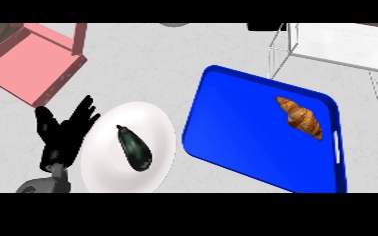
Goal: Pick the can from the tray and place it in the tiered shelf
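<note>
The blue tray lies right of centre on the counter, with only a brown croissant on it. No can shows anywhere in the head view. The white tiered shelf stands at the upper right, its thin frame reaching down toward the tray's far edge. At the lower left, my left hand rests open with its fingers pointing up, just beside a white plate. My right hand is out of view.
A white plate at the lower left carries a dark eggplant. A pink box-like object sits at the upper left. A grey round thing peeks in at the top edge.
</note>
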### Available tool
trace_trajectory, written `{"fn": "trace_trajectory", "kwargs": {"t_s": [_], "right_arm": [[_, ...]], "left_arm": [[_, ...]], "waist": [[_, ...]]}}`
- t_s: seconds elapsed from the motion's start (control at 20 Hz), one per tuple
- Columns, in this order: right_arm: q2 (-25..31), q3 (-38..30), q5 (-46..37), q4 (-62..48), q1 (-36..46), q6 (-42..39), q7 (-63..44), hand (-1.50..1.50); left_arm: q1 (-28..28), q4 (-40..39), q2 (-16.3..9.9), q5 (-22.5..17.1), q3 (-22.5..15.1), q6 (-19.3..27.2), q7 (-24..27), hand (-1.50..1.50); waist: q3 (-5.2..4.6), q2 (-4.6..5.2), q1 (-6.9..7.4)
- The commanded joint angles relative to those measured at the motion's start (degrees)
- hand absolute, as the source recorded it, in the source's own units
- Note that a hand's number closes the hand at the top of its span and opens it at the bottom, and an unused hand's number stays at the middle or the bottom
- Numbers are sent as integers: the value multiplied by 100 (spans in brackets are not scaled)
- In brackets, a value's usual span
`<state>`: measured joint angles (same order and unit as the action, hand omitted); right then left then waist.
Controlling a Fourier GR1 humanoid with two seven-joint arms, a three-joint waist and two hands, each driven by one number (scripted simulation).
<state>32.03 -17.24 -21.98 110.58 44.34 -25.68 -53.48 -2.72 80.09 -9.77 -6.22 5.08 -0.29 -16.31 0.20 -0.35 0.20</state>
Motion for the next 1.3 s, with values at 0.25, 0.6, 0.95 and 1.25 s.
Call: {"fn": "trace_trajectory", "kwargs": {"t_s": [0.25, 0.6, 0.95, 1.25], "right_arm": [[978, -429, -185, -2436, 1194, 106, 822, 150], [1376, -216, -239, -3725, 1550, -52, 1653, 150], [1301, 178, -832, -5164, 1657, 622, 3047, 150], [1492, 133, -1138, -6347, 1793, 1103, 3933, 150]], "left_arm": [[188, -47, 265, 242, -273, 137, -51, 0], [78, -220, -26, -12, 29, -186, -59, 0], [18, -449, 5, 88, 12, -222, 190, 0], [166, -104, 58, -5, -15, -243, -67, 0]], "waist": [[-23, 60, 89], [-24, 56, 70], [-23, 92, 136], [-19, 88, 163]]}}
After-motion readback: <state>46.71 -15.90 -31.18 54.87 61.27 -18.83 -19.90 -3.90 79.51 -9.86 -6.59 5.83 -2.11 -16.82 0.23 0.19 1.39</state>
